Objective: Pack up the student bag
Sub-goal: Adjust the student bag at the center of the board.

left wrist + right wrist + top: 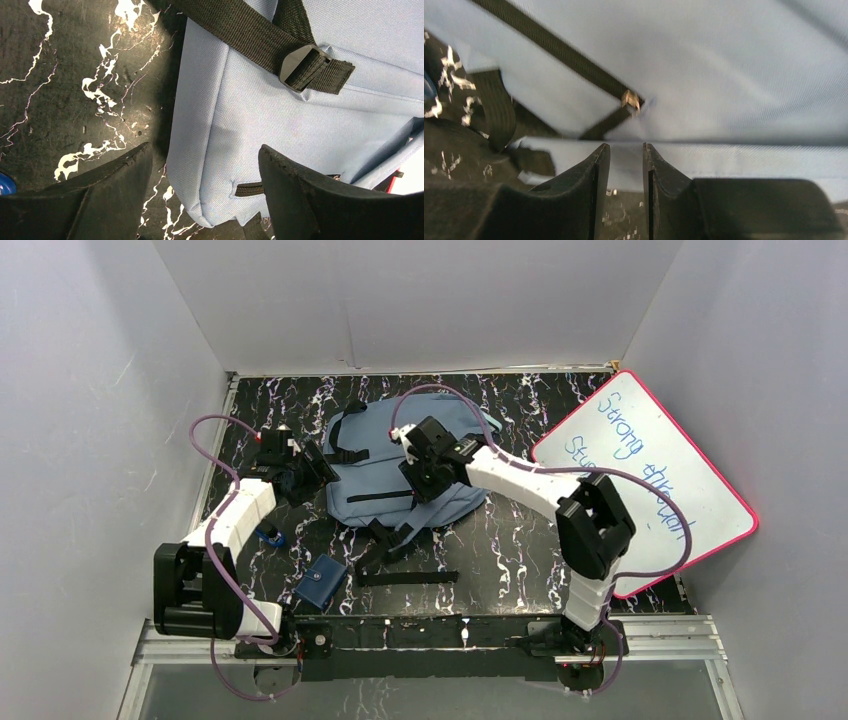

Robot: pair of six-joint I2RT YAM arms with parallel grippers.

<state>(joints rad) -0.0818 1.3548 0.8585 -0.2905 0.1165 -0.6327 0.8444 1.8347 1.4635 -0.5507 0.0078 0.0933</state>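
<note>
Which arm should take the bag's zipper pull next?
Right, likely: on the student bag, the zipper pull lies just ahead of the right gripper; the left gripper sits open at a corner.

The left gripper (204, 149), fingers (115, 185) far apart, hangs over a corner of the student bag (280, 115) on the black marbled table (75, 75). A black strap (240, 25) with a buckle (300, 62) crosses the bag.

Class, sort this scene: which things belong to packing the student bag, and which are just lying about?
Job: large slate-blue fabric backpack; small dark-blue flat pouch, probably for packing.
Lying about: pink-edged whiteboard with handwriting.
</note>
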